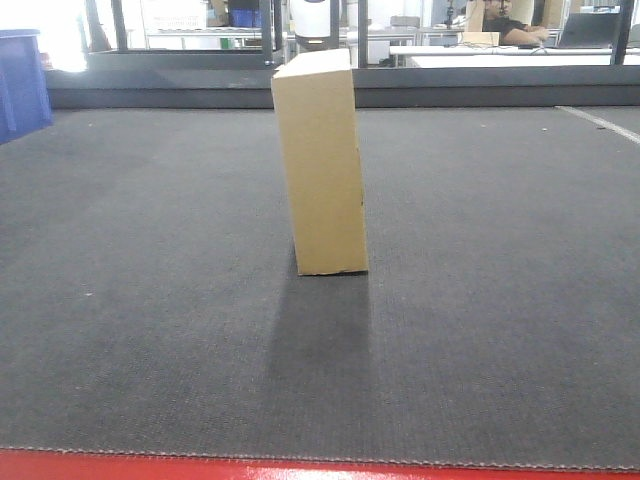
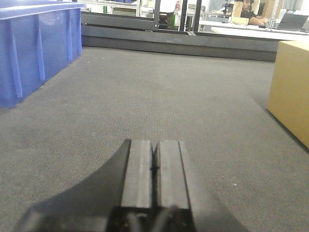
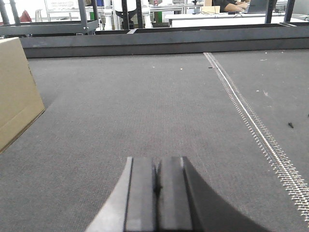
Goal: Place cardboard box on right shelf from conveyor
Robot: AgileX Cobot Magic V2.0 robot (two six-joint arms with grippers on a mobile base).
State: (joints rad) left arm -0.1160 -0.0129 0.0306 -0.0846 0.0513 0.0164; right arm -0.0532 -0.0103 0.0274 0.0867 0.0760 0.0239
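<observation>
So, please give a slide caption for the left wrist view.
Shut left gripper low over the conveyor, blue crate at left, cardboard box at right.

A blue plastic crate [image 2: 34,53] with ribbed walls stands at the left, its rim catching bright light. Farther back, beyond dark upright posts [image 1: 360,30], a person [image 1: 515,28] in dark clothes sits at a white table [image 1: 520,60], forearms resting on it, with a small tan carton [image 1: 480,38] just beside them. An open laptop [image 2: 292,21] sits on the same table. In the right wrist view a small dark scrap [image 3: 290,124] lies at the far right.
</observation>
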